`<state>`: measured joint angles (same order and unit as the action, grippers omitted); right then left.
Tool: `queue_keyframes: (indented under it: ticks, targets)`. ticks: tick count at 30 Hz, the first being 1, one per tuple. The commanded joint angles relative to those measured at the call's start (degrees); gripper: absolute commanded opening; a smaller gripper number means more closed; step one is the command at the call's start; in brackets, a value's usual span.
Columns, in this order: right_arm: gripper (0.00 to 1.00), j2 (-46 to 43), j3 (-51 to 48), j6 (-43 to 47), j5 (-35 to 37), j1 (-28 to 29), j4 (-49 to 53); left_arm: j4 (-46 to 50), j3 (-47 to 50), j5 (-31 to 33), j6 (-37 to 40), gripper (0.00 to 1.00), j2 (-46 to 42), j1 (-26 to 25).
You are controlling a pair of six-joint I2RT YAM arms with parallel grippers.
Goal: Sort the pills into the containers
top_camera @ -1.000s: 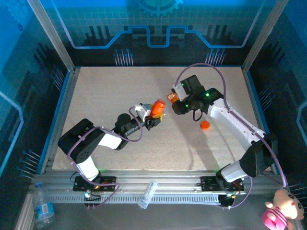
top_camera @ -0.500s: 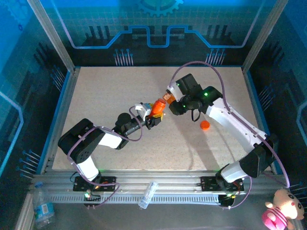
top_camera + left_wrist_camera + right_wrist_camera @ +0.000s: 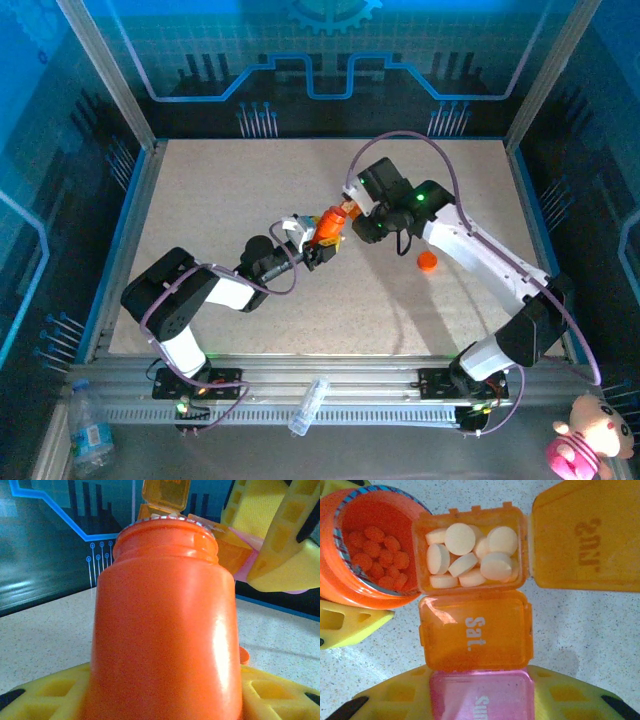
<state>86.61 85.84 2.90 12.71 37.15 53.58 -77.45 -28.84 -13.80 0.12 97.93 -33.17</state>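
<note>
Hanging over the middle of the table (image 3: 250, 180), the containers (image 3: 475, 630) form a strip of joined pill boxes clamped in the right gripper (image 3: 477, 697), whose yellow fingers (image 3: 385, 695) close on the pink end box. That pink lid carries white letters, "Sun", cut off at the frame's edge. The next box is orange, lid down, printed "Sat." in white. The box beyond it stands open and holds round, flat, cream-white pills (image 3: 460, 539); its orange lid (image 3: 585, 535) is folded out sideways and bears raised letters that I cannot read with certainty.

Touching the open box's side is the mouth of an orange pill bottle (image 3: 367, 545), uncapped, with small red-orange pills (image 3: 377, 555) inside. The left gripper (image 3: 165, 700) grips this bottle low on its body, tilted toward the strip. In the overhead view bottle (image 3: 328, 222) and strip (image 3: 345, 208) meet between the two arms. An orange round cap (image 3: 428, 262) lies on the table nearer the right edge, apart from both.
</note>
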Motion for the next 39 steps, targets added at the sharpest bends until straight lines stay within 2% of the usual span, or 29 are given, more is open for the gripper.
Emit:
queue_keyframes:
  ticks: [1,17,39]
  targets:
    - [0.16,0.73,1.96,2.28,2.99,2.37,1.82,-2.88,-1.85,-1.67,-0.12,0.0,-0.63,0.28]
    - [0.14,4.97,3.57,6.04,14.62,7.41,3.39,-2.91,-1.92,-2.07,0.11,0.0,-0.72,0.23]
    - [0.14,4.45,0.6,9.4,27.33,11.51,-1.39,-2.89,-1.84,-2.28,-0.13,0.0,-0.99,0.34]
